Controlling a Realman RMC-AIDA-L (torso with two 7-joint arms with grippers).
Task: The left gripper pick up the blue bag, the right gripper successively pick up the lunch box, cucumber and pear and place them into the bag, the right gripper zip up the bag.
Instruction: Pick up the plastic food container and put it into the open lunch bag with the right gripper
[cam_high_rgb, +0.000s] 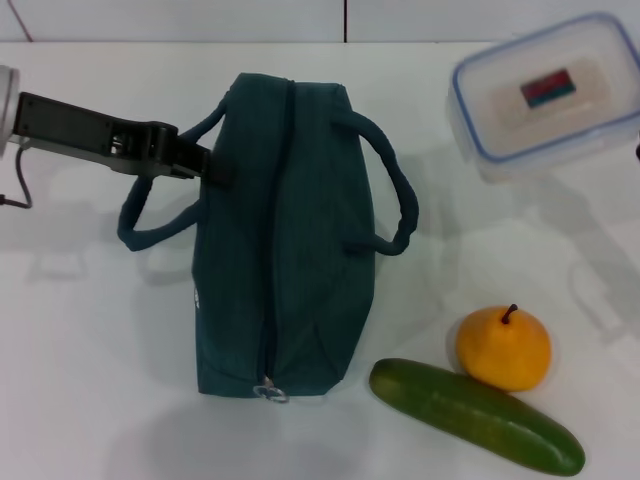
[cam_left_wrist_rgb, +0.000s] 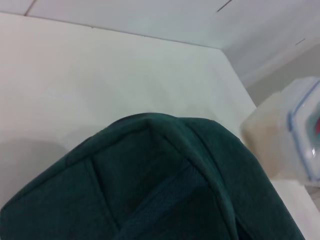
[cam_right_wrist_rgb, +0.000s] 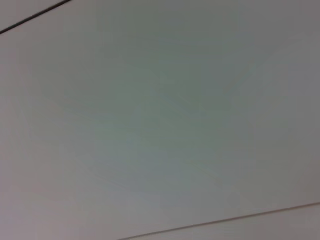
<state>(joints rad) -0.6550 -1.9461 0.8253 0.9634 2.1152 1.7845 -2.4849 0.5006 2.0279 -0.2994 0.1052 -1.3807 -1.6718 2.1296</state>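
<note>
The blue bag (cam_high_rgb: 285, 240) lies on the white table, its zipper line running down the middle to a metal ring pull (cam_high_rgb: 270, 392) at the near end. My left gripper (cam_high_rgb: 212, 166) reaches in from the left and sits at the bag's left side, inside the left loop handle (cam_high_rgb: 150, 225). The left wrist view shows the bag's fabric (cam_left_wrist_rgb: 150, 185) close up and the lunch box (cam_left_wrist_rgb: 290, 135) beyond. The lunch box (cam_high_rgb: 545, 95) is held in the air at the far right. The pear (cam_high_rgb: 503, 347) touches the cucumber (cam_high_rgb: 475, 415) at the near right. The right gripper is out of view.
The right wrist view shows only a bare pale surface with a dark seam line (cam_right_wrist_rgb: 35, 16). The table's far edge meets a wall (cam_high_rgb: 340, 18) behind the bag. White tabletop (cam_high_rgb: 90, 380) lies left of and in front of the bag.
</note>
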